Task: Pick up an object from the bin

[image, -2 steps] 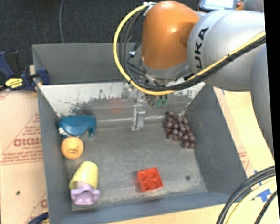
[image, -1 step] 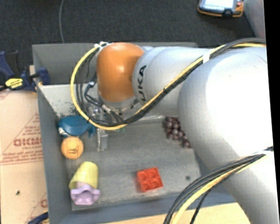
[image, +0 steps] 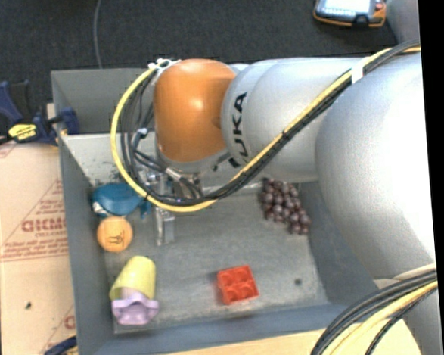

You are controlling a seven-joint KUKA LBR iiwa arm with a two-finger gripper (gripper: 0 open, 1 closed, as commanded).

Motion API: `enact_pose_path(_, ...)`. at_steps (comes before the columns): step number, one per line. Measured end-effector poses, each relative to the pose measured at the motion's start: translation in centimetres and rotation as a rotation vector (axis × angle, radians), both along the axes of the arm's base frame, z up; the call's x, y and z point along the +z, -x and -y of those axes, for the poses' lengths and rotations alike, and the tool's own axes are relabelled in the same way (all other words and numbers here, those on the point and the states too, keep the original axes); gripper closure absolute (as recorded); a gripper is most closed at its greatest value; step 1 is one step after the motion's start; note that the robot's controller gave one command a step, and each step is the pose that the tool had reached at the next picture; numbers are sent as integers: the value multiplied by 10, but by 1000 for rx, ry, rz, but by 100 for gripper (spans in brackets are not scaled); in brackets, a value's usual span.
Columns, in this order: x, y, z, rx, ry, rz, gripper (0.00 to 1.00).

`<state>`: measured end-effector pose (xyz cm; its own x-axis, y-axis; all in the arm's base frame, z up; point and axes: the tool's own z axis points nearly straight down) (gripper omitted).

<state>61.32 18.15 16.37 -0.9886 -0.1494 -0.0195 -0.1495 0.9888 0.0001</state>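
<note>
Camera view | we see gripper [image: 165, 226] low beside orange ball [image: 114, 235] and blue piece [image: 117, 197] | open or closed, we cannot tell | risk: ball rolls off if clipped

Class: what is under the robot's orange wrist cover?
The gripper hangs over the bin floor, beside a blue object and an orange ball. The floor directly beneath the cover is hidden.

a small orange ball [image: 114, 235] lies near the left wall of the bin [image: 81, 251], just left of the hand [image: 165, 228]. a blue rounded thing [image: 116, 196] lies just behind the ball.
</note>
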Motion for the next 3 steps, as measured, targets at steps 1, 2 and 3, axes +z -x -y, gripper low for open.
enact_pose_path(1, -60, -31, -52, -142, 1, 8, 0)
enact_pose_path(2, -92, 1, -57, 257, 2, 5, 0)
enact_pose_path(3, -93, -11, -60, -376, -10, 11, 100)
